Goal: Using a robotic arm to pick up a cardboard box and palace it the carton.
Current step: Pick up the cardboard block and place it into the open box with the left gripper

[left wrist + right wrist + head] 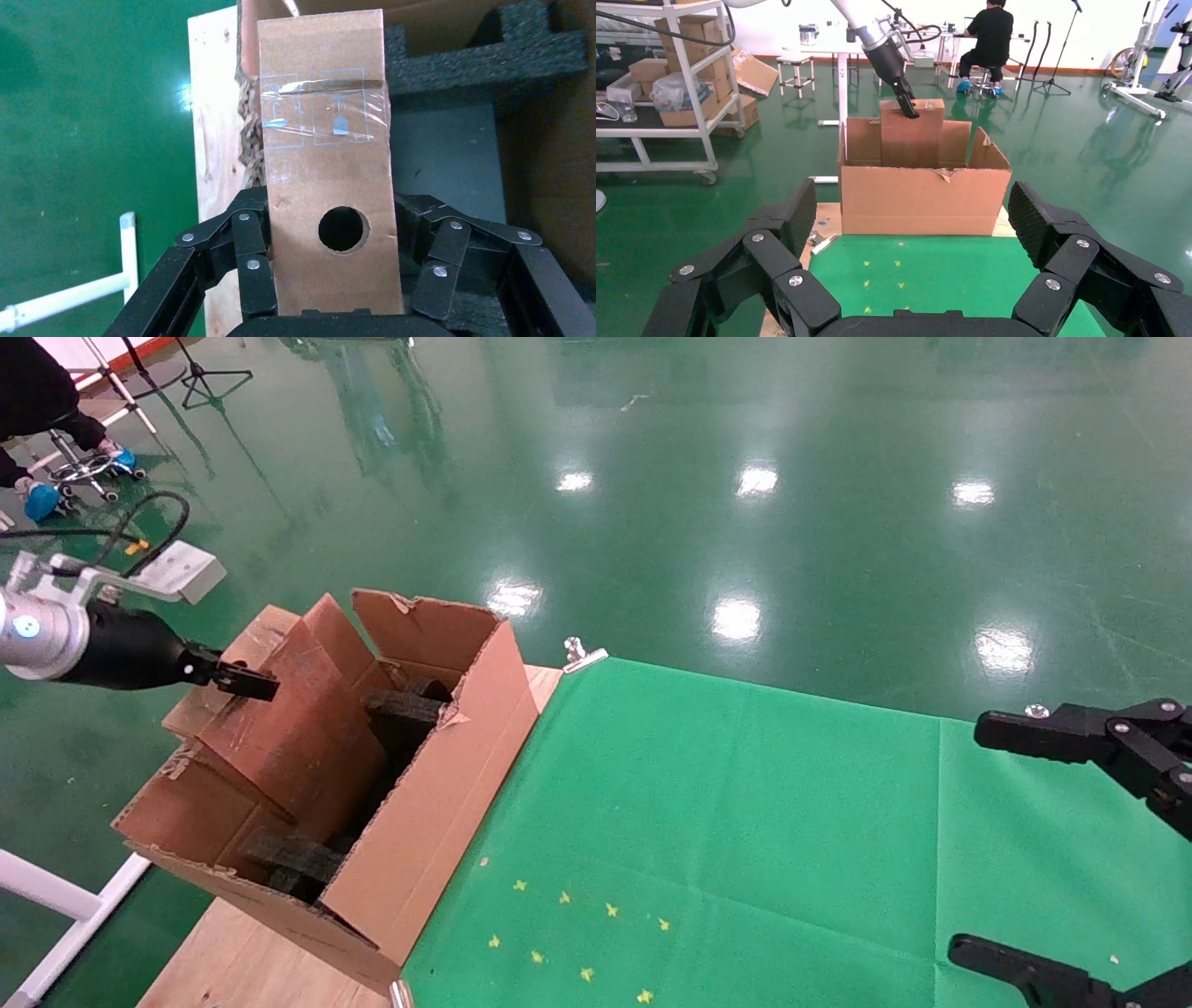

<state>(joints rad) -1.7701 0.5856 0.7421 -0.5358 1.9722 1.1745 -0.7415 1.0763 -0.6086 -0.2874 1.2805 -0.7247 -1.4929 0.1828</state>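
Observation:
My left arm's gripper is shut on the cardboard box, gripping its upper end. The box stands upright, with its lower part down inside the carton among black foam pieces. In the left wrist view the box sits between the black fingers and shows clear tape and a round hole. Foam lies beyond it. The right wrist view shows the carton with the box sticking up from it. My right gripper is open and empty over the green cloth.
The carton stands on a wooden board at the table's left end. A green cloth with small yellow marks covers the table. A metal clip holds its far corner. A shelf trolley and a seated person are far off.

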